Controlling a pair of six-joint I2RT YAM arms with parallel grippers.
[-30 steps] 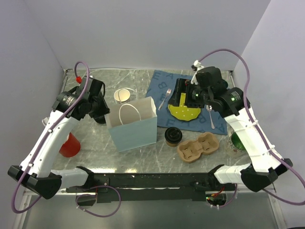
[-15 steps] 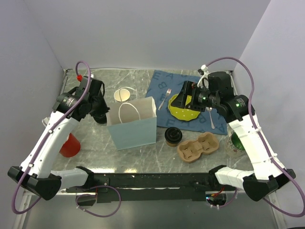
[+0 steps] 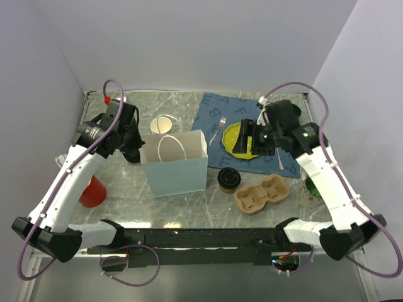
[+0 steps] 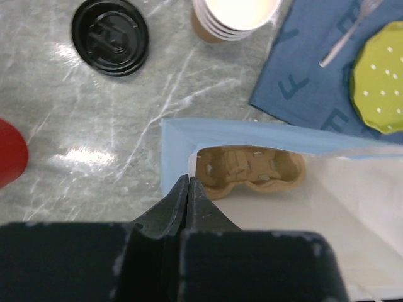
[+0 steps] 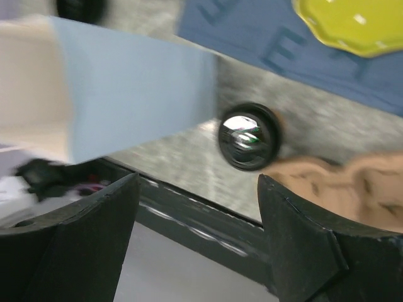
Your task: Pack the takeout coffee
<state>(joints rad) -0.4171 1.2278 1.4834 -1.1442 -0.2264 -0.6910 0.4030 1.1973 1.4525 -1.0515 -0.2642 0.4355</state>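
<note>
The takeout coffee point(image 3: 228, 178), a brown cup under a black lid, stands just right of the light blue paper bag point(image 3: 175, 165). In the right wrist view the coffee point(image 5: 249, 137) sits ahead of my right gripper point(image 5: 198, 179), beyond its wide-open, empty fingertips. From above, my right gripper point(image 3: 247, 138) hangs over the yellow plate point(image 3: 236, 138), well behind the cup. My left gripper point(image 4: 189, 179) is shut on the bag's left rim point(image 4: 176, 135), and a cardboard carrier point(image 4: 249, 173) shows inside the bag. The left gripper point(image 3: 135, 151) is at the bag's left edge.
A second cardboard carrier point(image 3: 261, 195) lies right of the coffee. The blue cloth point(image 3: 214, 113) holds the plate and a fork point(image 3: 218, 129). Stacked cream cups point(image 3: 164, 126) and a loose black lid point(image 4: 110, 34) sit behind the bag. A red cup point(image 3: 93, 190) is at left, a green mug point(image 3: 313, 187) at right.
My left gripper has closed at the bag's left rim. My right arm has swung and tipped over the plate, and its jaws have narrowed slightly.
</note>
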